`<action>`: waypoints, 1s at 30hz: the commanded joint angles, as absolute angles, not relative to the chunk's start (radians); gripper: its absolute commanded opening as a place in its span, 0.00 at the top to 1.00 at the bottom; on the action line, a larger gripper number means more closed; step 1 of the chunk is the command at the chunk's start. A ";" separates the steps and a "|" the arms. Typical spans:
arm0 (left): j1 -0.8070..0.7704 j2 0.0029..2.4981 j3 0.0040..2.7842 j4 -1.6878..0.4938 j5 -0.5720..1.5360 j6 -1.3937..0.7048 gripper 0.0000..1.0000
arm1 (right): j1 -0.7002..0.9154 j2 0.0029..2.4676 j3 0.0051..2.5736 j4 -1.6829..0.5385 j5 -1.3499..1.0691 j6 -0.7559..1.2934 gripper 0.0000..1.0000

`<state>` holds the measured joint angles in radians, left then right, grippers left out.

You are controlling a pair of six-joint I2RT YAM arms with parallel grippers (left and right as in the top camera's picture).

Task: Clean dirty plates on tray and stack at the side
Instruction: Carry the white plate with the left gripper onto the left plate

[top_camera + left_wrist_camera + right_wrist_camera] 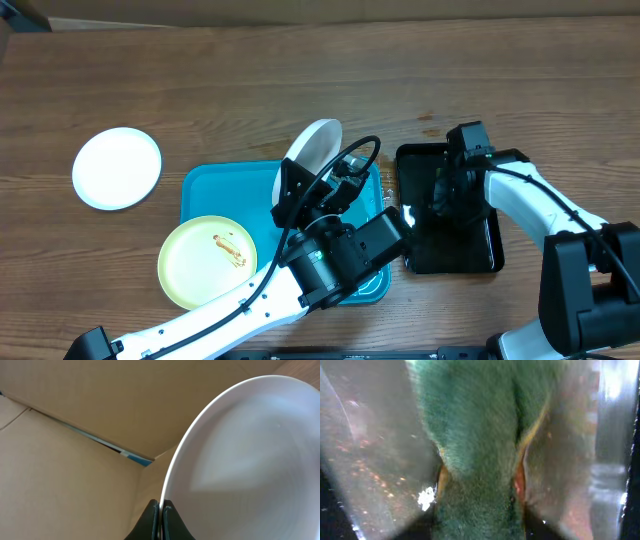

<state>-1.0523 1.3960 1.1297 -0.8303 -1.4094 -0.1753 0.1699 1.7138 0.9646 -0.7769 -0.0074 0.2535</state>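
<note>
My left gripper (292, 192) (161, 506) is shut on the rim of a white plate (312, 148) (240, 460), which it holds tilted on edge above the far side of the turquoise tray (215, 182). The plate face seen in the left wrist view looks clean. A pale yellow-green plate (205, 262) with a brown-red smear lies on the tray's near left corner. Another white plate (117, 168) lies flat on the table to the left, off the tray. My right gripper (445, 195) (479, 485) is low over a black tray (470, 258), with a green sponge (475, 435) pinched between its fingers.
The black tray stands just right of the turquoise tray, their edges close together. A cardboard wall (75, 420) runs along the table's far side. My left arm (300, 280) crosses the turquoise tray's near right part.
</note>
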 commanded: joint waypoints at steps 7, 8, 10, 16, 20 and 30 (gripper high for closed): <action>-1.054 1.366 1.149 -0.827 -1.413 -0.171 0.96 | 0.167 1.700 1.013 -0.824 -0.013 0.254 0.22; -1.054 1.366 1.149 -0.826 -1.413 -0.171 0.96 | 0.167 1.700 1.027 -0.835 -0.013 0.254 0.22; -1.054 1.366 1.149 -0.826 -1.413 -0.172 0.96 | 0.167 1.700 1.045 -0.830 -0.005 0.254 0.11; -1.054 1.366 1.149 -0.827 -1.413 -0.172 0.96 | 0.167 1.700 1.044 -0.752 0.025 0.253 0.01; -1.054 1.366 1.149 -0.827 -1.412 -0.172 0.96 | 0.167 1.708 1.028 -0.680 0.025 0.254 0.02; -1.042 1.366 1.149 -0.826 -1.367 -0.189 0.96 | 0.167 1.715 0.999 -0.603 0.024 0.254 0.21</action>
<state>-1.0523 1.3960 1.1297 -0.8299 -1.3670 -0.1753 0.1699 1.7142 1.0119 -0.6018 0.0151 0.2584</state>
